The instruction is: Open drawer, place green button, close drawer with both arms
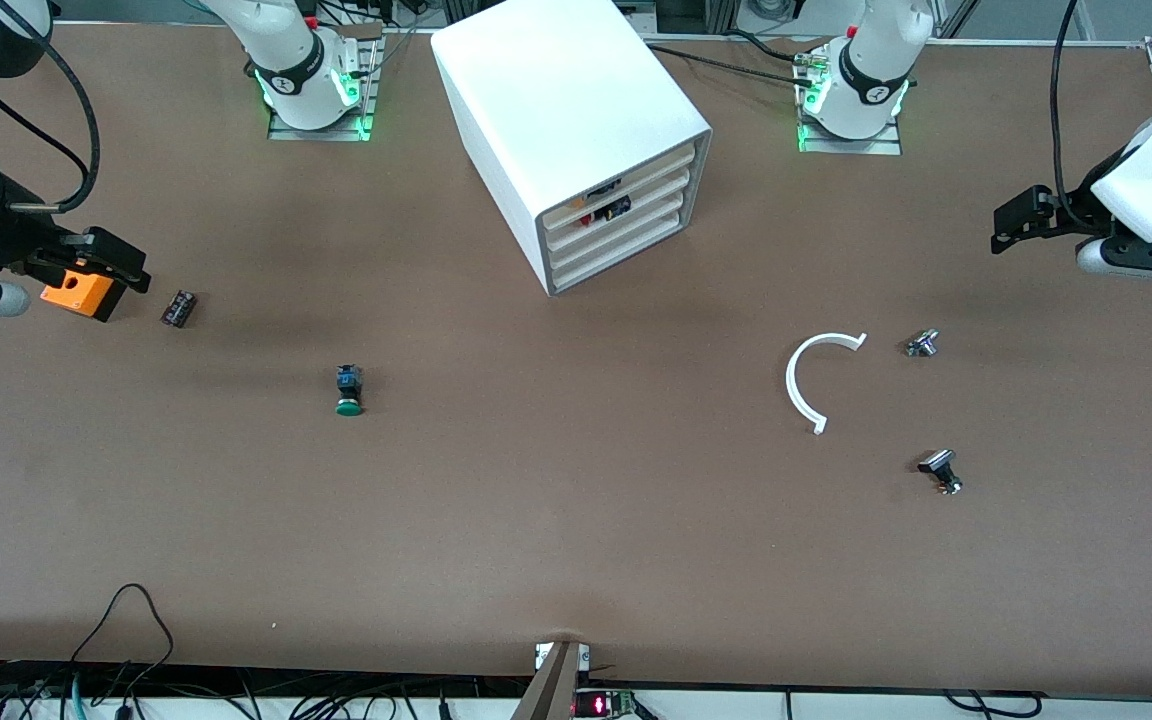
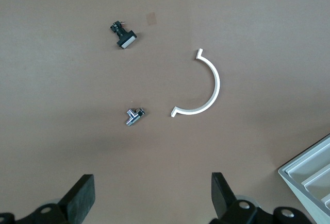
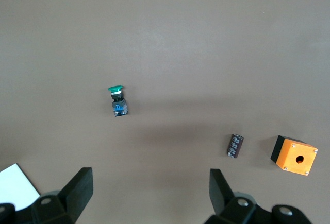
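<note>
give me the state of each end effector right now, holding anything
Left end effector: open, holding nothing, up over the table's left-arm end.
Right end effector: open, holding nothing, up over the table's right-arm end near the orange box.

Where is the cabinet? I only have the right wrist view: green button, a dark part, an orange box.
Observer: The cabinet stands between the two arm bases, farther from the front camera than the button.
Operator: Is the drawer open yet?
Observer: No. The drawer, third from the top, is not pulled out.
Operator: What's the left pincer doing?
Observer: The left pincer is open and holds nothing. It is over bare table toward the left arm's end, with a white arc and two small silver-and-black parts lying on the table near it.
</note>
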Action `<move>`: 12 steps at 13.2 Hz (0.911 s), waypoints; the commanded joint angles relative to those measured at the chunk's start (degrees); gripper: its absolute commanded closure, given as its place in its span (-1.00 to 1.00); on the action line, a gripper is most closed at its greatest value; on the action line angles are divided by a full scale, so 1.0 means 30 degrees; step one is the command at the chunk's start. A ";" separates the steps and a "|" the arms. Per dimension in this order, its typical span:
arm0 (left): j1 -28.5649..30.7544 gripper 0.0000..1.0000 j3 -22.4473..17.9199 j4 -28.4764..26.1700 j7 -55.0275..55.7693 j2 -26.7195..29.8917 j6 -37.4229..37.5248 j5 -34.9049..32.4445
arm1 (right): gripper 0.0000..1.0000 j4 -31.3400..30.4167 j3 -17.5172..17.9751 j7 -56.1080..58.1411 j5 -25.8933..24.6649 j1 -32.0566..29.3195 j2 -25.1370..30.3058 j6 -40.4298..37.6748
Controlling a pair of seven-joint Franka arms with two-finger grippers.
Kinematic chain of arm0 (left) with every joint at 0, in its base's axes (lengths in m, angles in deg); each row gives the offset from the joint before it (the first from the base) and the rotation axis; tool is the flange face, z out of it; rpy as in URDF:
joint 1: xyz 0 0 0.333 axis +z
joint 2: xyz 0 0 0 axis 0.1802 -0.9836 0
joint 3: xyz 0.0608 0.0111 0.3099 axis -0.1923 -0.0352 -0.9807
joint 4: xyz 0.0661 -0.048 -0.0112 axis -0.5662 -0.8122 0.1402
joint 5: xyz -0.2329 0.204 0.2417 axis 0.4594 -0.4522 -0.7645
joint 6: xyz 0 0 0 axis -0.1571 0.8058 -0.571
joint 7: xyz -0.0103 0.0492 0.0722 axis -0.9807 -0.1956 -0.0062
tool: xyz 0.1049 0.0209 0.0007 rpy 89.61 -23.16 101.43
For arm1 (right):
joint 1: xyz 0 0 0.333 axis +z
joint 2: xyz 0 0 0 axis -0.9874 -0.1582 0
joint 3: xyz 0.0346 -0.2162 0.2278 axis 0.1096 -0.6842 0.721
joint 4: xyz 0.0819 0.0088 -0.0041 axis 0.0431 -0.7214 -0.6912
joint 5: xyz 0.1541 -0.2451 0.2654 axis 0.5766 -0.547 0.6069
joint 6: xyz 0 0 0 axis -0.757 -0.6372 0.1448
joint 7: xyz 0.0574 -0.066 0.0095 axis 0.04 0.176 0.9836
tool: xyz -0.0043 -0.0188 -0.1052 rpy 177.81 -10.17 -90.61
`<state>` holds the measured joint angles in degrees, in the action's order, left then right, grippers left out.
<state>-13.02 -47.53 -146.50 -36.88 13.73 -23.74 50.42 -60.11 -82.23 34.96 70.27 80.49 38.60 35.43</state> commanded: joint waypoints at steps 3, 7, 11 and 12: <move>-0.0115 -0.98 0.0013 0.0673 0.0272 -0.0320 0.0495 -0.0063 | -1.00 -0.0632 0.0331 0.0981 0.0274 -0.0040 0.0058 -0.0374; -0.0086 -0.98 0.0013 0.0673 0.0272 -0.0349 0.0495 0.0143 | -1.00 -0.1423 0.0389 0.2190 0.1411 0.0166 -0.1786 -0.0083; 0.0118 -0.98 -0.0017 0.0702 0.0096 -0.0612 0.1428 0.2538 | -1.00 -0.2275 0.0360 0.2188 0.2324 0.0166 -0.3397 0.1440; 0.0119 -0.98 -0.0017 0.0702 0.0096 -0.0613 0.2070 0.2951 | -1.00 -0.2478 0.0360 0.2187 0.2325 0.0224 -0.3692 0.1993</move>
<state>-12.94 -47.49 -146.38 -36.81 12.94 -21.10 56.27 -66.64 -81.17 40.37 75.88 81.05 28.46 39.35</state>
